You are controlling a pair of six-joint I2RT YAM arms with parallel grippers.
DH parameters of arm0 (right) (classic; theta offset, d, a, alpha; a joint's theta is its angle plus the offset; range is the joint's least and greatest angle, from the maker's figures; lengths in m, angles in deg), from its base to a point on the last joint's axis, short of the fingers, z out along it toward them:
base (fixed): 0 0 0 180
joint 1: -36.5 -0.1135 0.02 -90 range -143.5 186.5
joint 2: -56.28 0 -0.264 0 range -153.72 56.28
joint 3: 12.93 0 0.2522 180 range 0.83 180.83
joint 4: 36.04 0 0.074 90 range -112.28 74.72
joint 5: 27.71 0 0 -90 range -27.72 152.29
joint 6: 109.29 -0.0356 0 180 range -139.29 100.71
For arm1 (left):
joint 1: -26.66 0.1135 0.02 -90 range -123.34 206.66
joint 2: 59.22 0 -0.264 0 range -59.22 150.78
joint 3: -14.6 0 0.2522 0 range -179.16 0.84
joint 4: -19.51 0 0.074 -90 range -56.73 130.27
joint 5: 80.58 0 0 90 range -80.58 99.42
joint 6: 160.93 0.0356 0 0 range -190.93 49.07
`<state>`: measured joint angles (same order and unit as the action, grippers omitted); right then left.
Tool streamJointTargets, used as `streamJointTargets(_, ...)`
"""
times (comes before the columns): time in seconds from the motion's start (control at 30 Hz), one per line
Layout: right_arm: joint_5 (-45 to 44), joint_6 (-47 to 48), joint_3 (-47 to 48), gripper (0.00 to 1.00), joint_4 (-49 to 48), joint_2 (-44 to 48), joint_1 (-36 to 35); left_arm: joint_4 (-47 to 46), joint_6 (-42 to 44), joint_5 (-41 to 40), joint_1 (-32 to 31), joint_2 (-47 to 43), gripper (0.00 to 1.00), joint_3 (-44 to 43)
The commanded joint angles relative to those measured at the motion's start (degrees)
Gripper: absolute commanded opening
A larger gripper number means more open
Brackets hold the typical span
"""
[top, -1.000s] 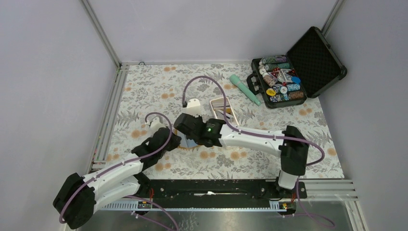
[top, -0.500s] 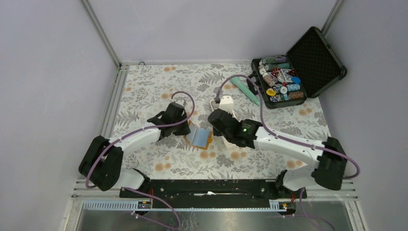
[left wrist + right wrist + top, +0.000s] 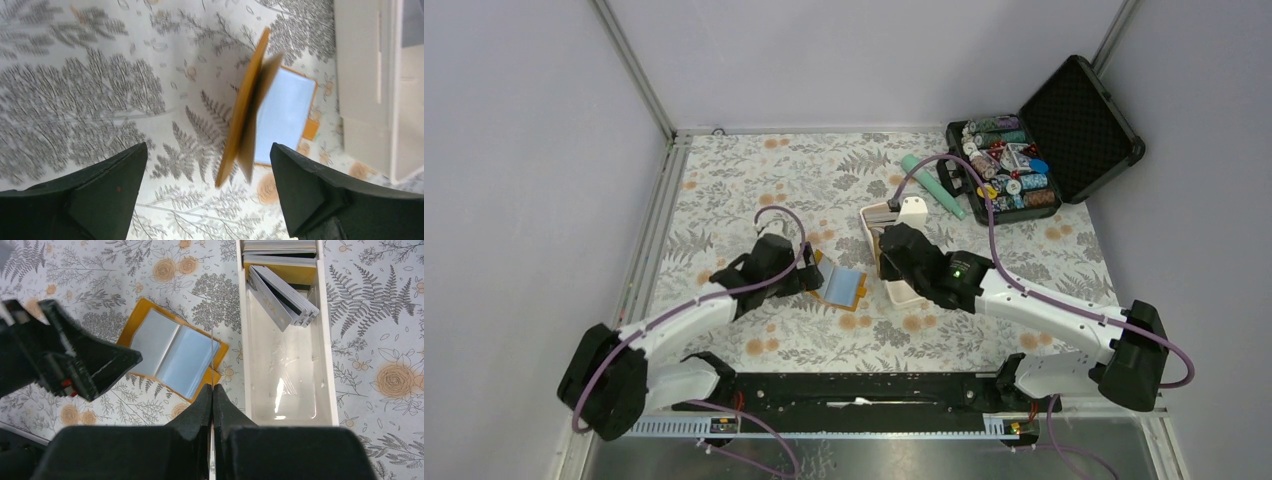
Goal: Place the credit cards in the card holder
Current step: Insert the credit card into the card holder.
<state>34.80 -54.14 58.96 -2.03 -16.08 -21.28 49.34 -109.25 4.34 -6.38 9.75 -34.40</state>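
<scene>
Your left pincer stood spread wide, empty. Your right pincer was pressed together, pinching one thin card edge-on. The orange booklet card holder lay open on the floral counter between them, just left of that card, its long axis slanting far-left to near-right.

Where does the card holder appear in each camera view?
Top external: card holder lies open near the picture's centre.
Left wrist: card holder is right of centre, orange cover raised, blue pocket behind it.
Right wrist: card holder is left of centre, open, blue pockets up.
Shared landmark: the white tray just right of it in every view.
</scene>
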Motion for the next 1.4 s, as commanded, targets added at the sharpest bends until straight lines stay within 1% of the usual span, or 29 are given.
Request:
streamJointTargets(0.0, 0.55, 0.6, -0.84, 0.0, -1.78, 1.21, 0.56, -7.32, -12.77, -5.04, -4.62, -9.13, 0.99, 6.57)
streamJointTargets(0.07, 1.04, 0.43, -1.25, 0.0, -2.38, 1.21, 0.64, -8.75, -18.0, -8.3, -7.39, -12.16, 0.99, 9.77)
streamJointTargets(0.17, 1.61, 0.17, -1.35, 0.0, -2.67, 1.16, 0.66, -12.54, -24.62, -10.87, -9.89, -15.27, 0.99, 14.06)
streamJointTargets(0.27, 1.8, -0.01, -1.5, 0.0, -2.86, 1.44, 0.58, -15.82, -27.21, -12.67, -11.12, -15.11, 0.98, 16.66)
streamJointTargets(0.37, 1.82, -0.23, -1.82, 0.0, -2.88, 2.0, 0.65, -17.7, -26.62, -13.82, -11.14, -12.63, 0.91, 16.07)
streamJointTargets(0.47, 1.69, -0.58, -2.33, 0.0, -2.87, 2.58, 0.65, -21.11, -24.85, -13.83, -11.15, -9.85, 0.75, 15.38)
streamJointTargets(0.63, 2.13, -1.3, -3.2, 0.0, -2.91, 3.19, 0.59, -24.17, -23.31, -15.68, -11.13, -7.28, 0.42, 14.88)
streamJointTargets(0.73, 2.04, -1.4, -3.78, 0.0, -2.89, 3.53, 0.64, -25.87, -19.5, -17.31, -11.04, -7.86, 0.31, 15.07)
streamJointTargets(0.77, 2.0, -1.37, -3.91, 0.0, -2.85, 3.6, 0.65, -26.78, -17.9, -17.42, -11.0, -8.45, 0.25, 15.11)
streamJointTargets(0.83, 2.0, -1.43, -4.14, 0.0, -2.87, 3.52, 0.65, -27.19, -14.6, -16.52, -10.57, -9.54, 0.11, 14.75)
streamJointTargets(0.87, 2.07, -1.41, -4.24, 0.0, -2.88, 3.54, 0.65, -27.11, -12.62, -15.37, -9.82, -10.27, 0.01, 14.58)
streamJointTargets(0.9, 2.08, -1.38, -4.37, 0.0, -2.93, 3.6, 0.65, -26.38, -10.53, -14.17, -8.98, -10.97, 0.0, 14.26)
streamJointTargets(1.0, 2.24, -1.31, -4.67, 0.0, -2.86, 3.87, 0.64, -22.22, -3.55, -8.69, -6.12, -13.83, 0.0, 12.83)
streamJointTargets(1.03, 2.32, -1.23, -4.77, 0.0, -2.83, 4.0, 0.6, -19.84, -0.54, -5.52, -4.83, -14.59, 0.0, 11.99)
streamJointTargets(1.1, 2.58, -0.67, -4.92, 0.0, -2.9, 4.43, 0.65, -13.61, 5.14, 0.84, -2.4, -14.84, 0.0, 9.0)
streamJointTargets(1.17, 3.38, 0.55, -5.08, 0.0, -3.23, 4.8, 0.62, -5.8, 9.73, 8.43, -0.58, -13.18, 0.0, 4.74)
streamJointTargets(1.23, 6.92, 4.29, -6.06, 0.0, -5.88, 5.37, 0.65, 0.51, 11.36, 14.51, -0.23, -10.15, 0.0, 0.56)
streamJointTargets(1.3, 11.66, 7.65, -7.49, 0.0, -8.52, 6.5, 0.65, 2.23, 9.99, 22.72, -0.27, -6.89, 0.0, -1.96)
streamJointTargets(1.37, 14.1, 10.09, -8.04, 0.0, -8.95, 7.67, 0.65, 3.44, 9.73, 29.93, -0.25, -4.06, 0.0, -4.68)
